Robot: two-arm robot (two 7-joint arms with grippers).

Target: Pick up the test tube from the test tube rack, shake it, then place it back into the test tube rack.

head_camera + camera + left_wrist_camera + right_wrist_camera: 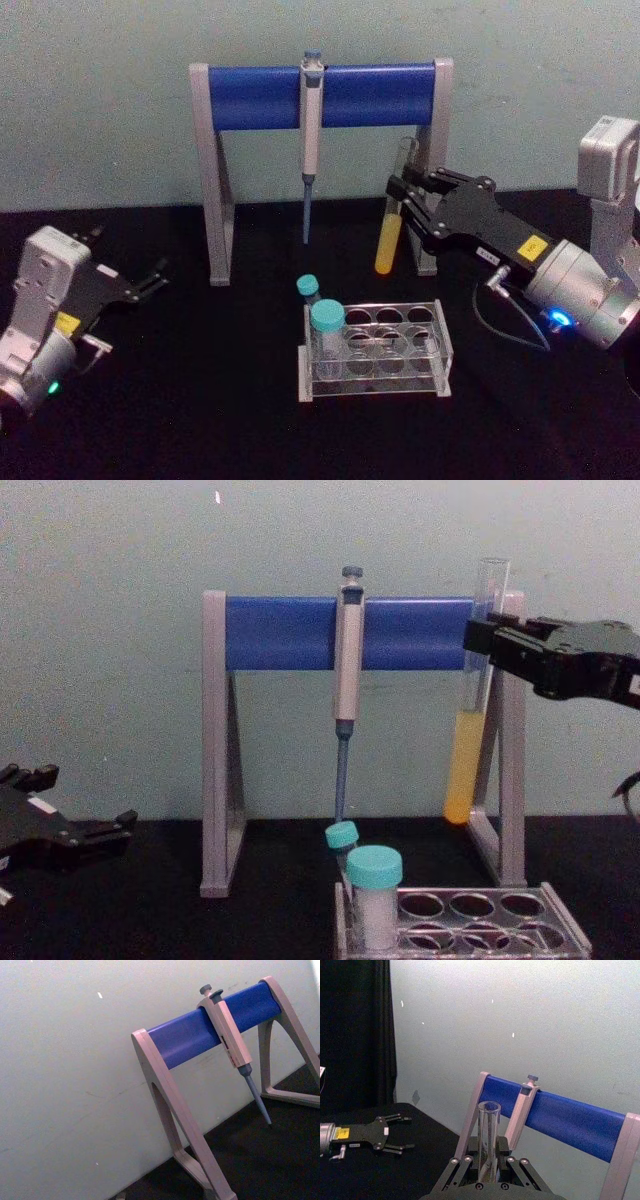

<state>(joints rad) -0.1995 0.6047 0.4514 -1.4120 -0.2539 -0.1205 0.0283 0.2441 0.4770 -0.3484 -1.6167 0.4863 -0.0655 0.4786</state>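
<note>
Right pincer (400,196) grips the test tube (388,246) roughly upright, high above the test tube rack (444,350); left pincer (150,279) sits parked left, fingers seemingly spread wide.

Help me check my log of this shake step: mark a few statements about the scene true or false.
The right gripper holds the test tube. True.
The test tube stands in the test tube rack. False: it hangs in the air behind the rack.
The left gripper grips the pipette. False: it sits open at the left, holding nothing; the pipette hangs on the stand.
A teal-capped tube stands in the rack. True.
</note>
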